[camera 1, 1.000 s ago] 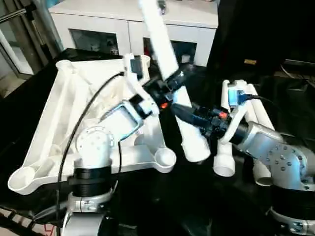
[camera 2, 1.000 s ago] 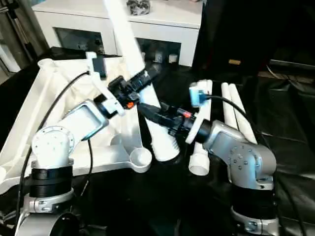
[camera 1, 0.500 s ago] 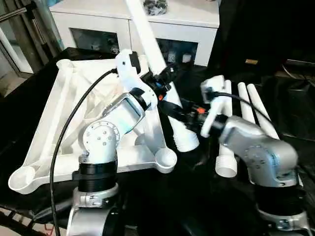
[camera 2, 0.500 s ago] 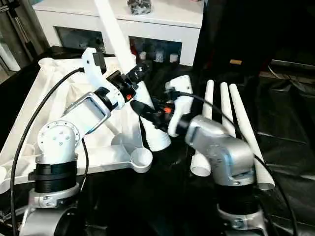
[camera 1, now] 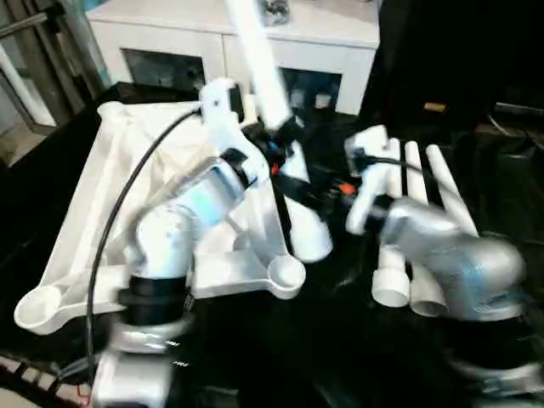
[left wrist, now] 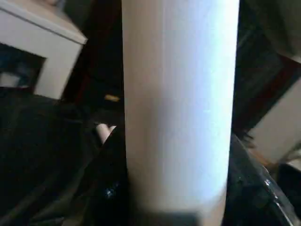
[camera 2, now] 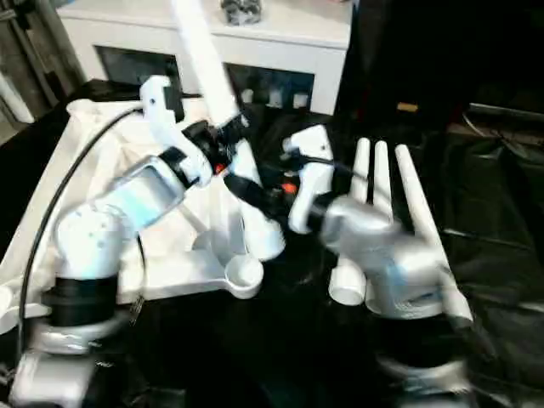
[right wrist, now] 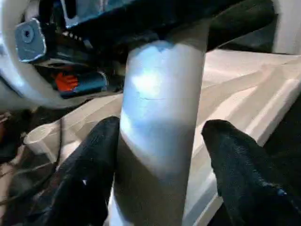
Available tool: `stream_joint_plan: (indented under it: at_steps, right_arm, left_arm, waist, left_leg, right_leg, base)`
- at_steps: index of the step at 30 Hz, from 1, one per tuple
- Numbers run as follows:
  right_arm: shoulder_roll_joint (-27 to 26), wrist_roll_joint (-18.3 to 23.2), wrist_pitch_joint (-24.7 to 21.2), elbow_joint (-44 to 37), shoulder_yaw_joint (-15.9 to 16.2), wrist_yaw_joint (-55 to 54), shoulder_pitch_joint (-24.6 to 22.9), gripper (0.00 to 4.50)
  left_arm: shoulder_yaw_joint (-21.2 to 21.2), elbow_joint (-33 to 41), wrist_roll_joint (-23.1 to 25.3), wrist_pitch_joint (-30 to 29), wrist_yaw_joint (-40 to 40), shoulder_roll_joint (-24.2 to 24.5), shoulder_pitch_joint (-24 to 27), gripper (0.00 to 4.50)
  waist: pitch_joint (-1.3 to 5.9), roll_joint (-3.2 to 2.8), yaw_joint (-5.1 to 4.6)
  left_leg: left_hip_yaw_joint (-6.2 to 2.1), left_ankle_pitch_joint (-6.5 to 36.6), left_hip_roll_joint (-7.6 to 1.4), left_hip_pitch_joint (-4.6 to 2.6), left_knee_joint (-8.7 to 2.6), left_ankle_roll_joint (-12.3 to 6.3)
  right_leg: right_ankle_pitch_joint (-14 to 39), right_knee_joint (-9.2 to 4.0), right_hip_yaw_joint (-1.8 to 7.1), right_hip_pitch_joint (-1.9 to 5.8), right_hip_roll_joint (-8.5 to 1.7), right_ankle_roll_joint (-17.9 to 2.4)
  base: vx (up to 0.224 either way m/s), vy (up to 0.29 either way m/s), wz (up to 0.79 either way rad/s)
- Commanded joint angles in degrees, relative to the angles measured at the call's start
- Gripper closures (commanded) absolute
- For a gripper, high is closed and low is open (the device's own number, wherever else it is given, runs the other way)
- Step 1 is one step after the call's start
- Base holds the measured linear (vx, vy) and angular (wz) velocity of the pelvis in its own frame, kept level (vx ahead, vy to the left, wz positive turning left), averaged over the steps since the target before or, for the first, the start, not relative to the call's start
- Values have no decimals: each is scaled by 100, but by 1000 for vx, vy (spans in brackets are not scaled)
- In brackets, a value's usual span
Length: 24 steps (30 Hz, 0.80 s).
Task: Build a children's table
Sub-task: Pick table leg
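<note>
The white tabletop [camera 1: 110,195] lies upside down on the left, ribs up, with round sockets at its corners. One white leg [camera 1: 255,51] stands steeply tilted over its right edge. My left gripper [camera 1: 280,140] is shut on the leg's middle, and the leg [left wrist: 178,94] fills the left wrist view. Just below, my right gripper [camera 1: 306,191] is opening at the same leg [right wrist: 160,117], one black finger [right wrist: 94,160] on each side. The leg's lower end [camera 1: 312,242] hangs just beyond the near right corner socket [camera 1: 286,274], not in it. Three more legs [camera 1: 442,183] lie side by side on the right.
A white glass-door cabinet [camera 1: 170,34] stands behind the tabletop. Black cloth [camera 1: 340,340] covers the work surface. A black cable [camera 1: 127,212] runs along my left arm across the tabletop.
My left gripper has carried the leg to the left. Its lower end has come closer to the near right corner socket, and the leg stands more upright.
</note>
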<state>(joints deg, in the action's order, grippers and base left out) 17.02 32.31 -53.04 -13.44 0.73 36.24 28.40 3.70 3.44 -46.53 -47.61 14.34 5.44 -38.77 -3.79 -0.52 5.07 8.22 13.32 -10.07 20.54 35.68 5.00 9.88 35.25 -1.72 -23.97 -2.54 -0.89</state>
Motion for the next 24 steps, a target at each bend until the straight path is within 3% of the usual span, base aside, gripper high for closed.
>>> stream_joint_plan:
  at_steps: [1,5,6,8,24]
  right_arm:
    - [199,366,-359,-212,-153,301,46,138]
    - [336,474,-465,-237,-122,473,62,138]
    - [536,475,-531,-208,28,624,67,138]
    - [612,434,-566,-172,114,641,56,138]
    - [793,725,-1127,-228,211,669,-84,138]
  left_arm:
    - [-172,16,-101,-111,560,189,-152,266]
    - [-180,-16,-266,-176,924,234,-217,266]
    - [-225,-88,-393,-214,1398,308,-295,266]
    - [-304,-124,-345,-188,1557,369,-329,266]
    - [-515,-187,-230,-119,2343,539,-464,266]
  waist:
    - [465,21,22]
    - [460,27,24]
    - [452,83,7]
    - [447,56,13]
    - [434,81,25]
  left_leg:
    - [10,-322,-132,25,-355,-183]
    - [24,-290,-147,33,-352,-167]
    - [46,-261,-131,26,-353,-175]
    - [46,-171,-144,27,-355,-169]
    - [62,63,-147,47,-379,-82]
  right_leg:
    - [462,-293,228,444,-376,-1027]
    - [473,-298,223,448,-395,-1133]
    - [540,-324,222,442,-377,-1129]
    - [671,-320,226,440,-400,-1125]
    - [1483,-398,179,415,-423,-811]
  base:
    - [0,0,0]
    - [0,0,0]
    - [0,0,0]
    - [0,0,0]
    - [0,0,0]
